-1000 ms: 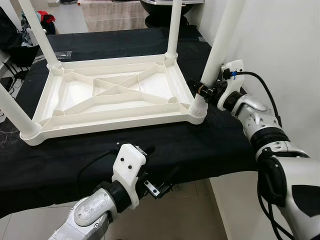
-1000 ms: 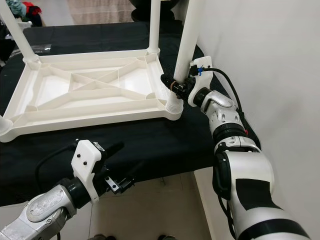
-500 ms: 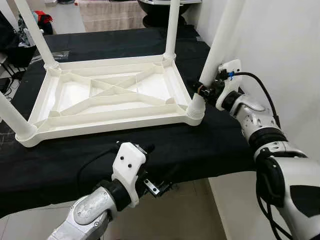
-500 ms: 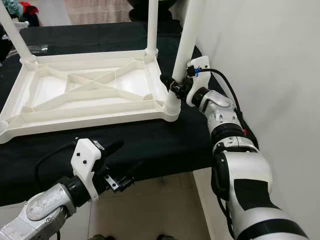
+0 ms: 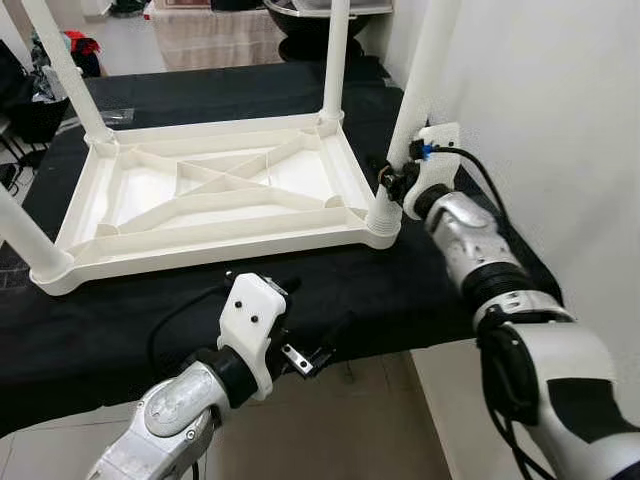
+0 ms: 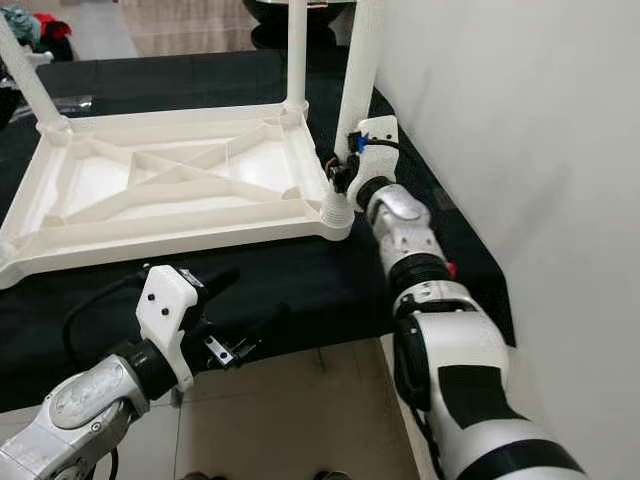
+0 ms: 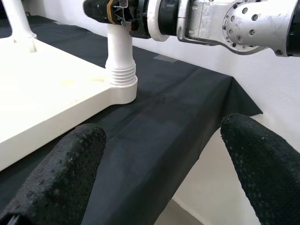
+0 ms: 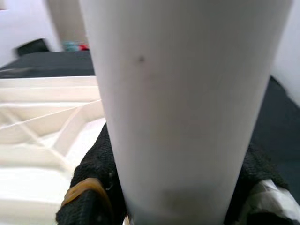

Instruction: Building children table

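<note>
A white plastic children's table (image 5: pixel 210 190) lies upside down on a black-covered surface (image 5: pixel 120 320), its legs pointing up. My right gripper (image 5: pixel 392 180) is shut on the near-right leg (image 5: pixel 420 90), just above the ribbed socket (image 5: pixel 382 215). In the right wrist view that leg (image 8: pixel 187 93) sits between the black fingers (image 8: pixel 93 168). My left gripper (image 5: pixel 315 320) hovers open and holding nothing at the front edge of the surface, below the table. In the left wrist view its pads (image 7: pixel 51 178) frame the same socket (image 7: pixel 121 77).
A white wall (image 5: pixel 560 120) runs close along the right side. The other legs stand at the far right (image 5: pixel 333 60), far left (image 5: pixel 65 70) and near left (image 5: pixel 25 235). Tiled floor (image 5: pixel 340 430) shows below the front edge. Clutter (image 5: pixel 80 42) lies at the back left.
The camera has shifted a little. My right gripper stays shut on the near-right leg while its forearm has swung in closer to the table. The left arm has barely moved.
</note>
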### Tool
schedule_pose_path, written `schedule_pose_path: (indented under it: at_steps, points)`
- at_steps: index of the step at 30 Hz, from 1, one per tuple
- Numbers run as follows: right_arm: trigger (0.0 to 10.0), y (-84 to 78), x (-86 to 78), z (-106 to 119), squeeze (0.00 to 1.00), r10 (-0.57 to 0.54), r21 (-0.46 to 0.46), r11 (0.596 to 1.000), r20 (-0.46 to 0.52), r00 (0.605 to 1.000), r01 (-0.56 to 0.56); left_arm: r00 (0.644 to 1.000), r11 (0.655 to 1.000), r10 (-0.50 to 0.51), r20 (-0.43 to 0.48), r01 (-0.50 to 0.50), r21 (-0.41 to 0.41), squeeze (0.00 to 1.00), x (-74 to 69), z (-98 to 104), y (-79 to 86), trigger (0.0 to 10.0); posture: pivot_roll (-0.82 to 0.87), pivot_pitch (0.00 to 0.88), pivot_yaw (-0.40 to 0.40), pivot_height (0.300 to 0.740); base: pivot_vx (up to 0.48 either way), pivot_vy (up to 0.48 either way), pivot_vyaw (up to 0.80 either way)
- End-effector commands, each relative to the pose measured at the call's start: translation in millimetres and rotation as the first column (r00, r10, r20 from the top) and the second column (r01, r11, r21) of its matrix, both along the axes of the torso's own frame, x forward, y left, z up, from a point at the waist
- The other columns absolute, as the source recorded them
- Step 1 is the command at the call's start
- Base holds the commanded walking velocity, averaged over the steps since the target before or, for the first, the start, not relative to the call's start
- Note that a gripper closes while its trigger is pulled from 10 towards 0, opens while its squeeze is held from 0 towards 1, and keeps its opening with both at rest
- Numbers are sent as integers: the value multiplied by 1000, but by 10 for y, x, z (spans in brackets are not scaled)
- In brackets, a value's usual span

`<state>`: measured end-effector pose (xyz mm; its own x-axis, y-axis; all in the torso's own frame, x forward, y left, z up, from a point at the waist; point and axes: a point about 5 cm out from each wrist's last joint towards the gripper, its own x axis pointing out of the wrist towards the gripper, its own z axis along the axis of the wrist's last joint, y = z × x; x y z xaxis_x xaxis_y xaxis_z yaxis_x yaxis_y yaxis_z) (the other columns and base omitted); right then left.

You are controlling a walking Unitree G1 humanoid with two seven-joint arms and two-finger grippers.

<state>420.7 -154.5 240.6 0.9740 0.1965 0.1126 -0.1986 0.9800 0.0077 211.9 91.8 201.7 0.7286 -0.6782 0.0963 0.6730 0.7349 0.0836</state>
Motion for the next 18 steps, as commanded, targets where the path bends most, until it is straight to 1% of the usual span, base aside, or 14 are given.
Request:
schedule_pose_path:
  at_steps: [1, 3, 6, 7, 8, 9, 10, 12, 13, 15, 16, 17, 18]
  points:
    - [0, -89, -41, -373, 0, -134, -13, 991, -152, 979, 133, 1000, 1000, 16, -6, -16, 13, 0, 10, -29, 29, 10000, 139, 175, -47, 740, 0, 0, 0]
    - [0, -44, -59, -462, 0, -255, -39, 967, -175, 951, 252, 1000, 1000, 20, -5, -20, 12, 0, 14, -28, 32, 10000, 137, 176, -45, 740, 0, 0, 0]
    - [0, 0, -68, -496, 0, -285, -43, 958, -185, 940, 282, 1000, 1000, 20, -5, -20, 13, 0, 15, -28, 32, 10000, 137, 176, -45, 740, 0, 0, 0]
    - [0, 118, -84, -542, 0, -335, -60, 942, -200, 921, 330, 1000, 1000, 20, -3, -20, 13, 0, 20, -27, 31, 10000, 135, 178, -48, 740, 0, 0, 0]
    - [0, 171, -95, -547, 0, -377, -68, 926, -193, 906, 371, 1000, 1000, 21, -3, -21, 11, 0, 22, -25, 30, 10000, 136, 179, -49, 740, 0, 0, 0]
    - [0, 245, -105, -555, 0, -396, -57, 918, -199, 897, 392, 1000, 1000, 21, -2, -21, 10, 0, 22, -24, 27, 10000, 134, 180, -51, 740, 0, 0, 0]
    - [0, 245, -105, -555, 0, -396, -57, 918, -199, 897, 392, 1000, 1000, 21, -2, -21, 10, 0, 22, -24, 27, 10000, 134, 180, -51, 740, 0, 0, 0]
    - [0, 385, -126, -542, 0, -452, -43, 890, -200, 869, 453, 1000, 1000, 20, -2, -20, 5, 0, 17, -20, 17, 10000, 134, 179, -52, 740, 0, 0, 0]
    - [0, 385, -126, -542, 0, -452, -43, 890, -200, 869, 453, 1000, 1000, 20, -2, -20, 5, 0, 17, -20, 17, 10000, 134, 179, -52, 740, 0, 0, 0]
    - [0, 503, -142, -510, 0, -502, -33, 862, -206, 840, 506, 1000, 1000, 17, -2, -17, 1, 0, 6, -17, 1, 10000, 136, 181, -57, 740, 0, 0, 0]
    - [0, 588, -149, -487, 0, -515, -31, 853, -210, 831, 521, 1000, 1000, 15, -5, -15, -4, 0, 0, -19, -6, 10000, 135, 183, -55, 740, 0, 0, 0]
    - [0, 588, -149, -487, 0, -515, -31, 853, -210, 831, 521, 1000, 1000, 15, -5, -15, -4, 0, 0, -19, -6, 10000, 135, 183, -55, 740, 0, 0, 0]
    - [0, 648, -159, -467, 0, -538, -22, 837, -217, 815, 546, 1000, 1000, 12, -6, -12, -6, 0, -10, -21, -16, 10000, 134, 181, -58, 740, 0, 0, 0]
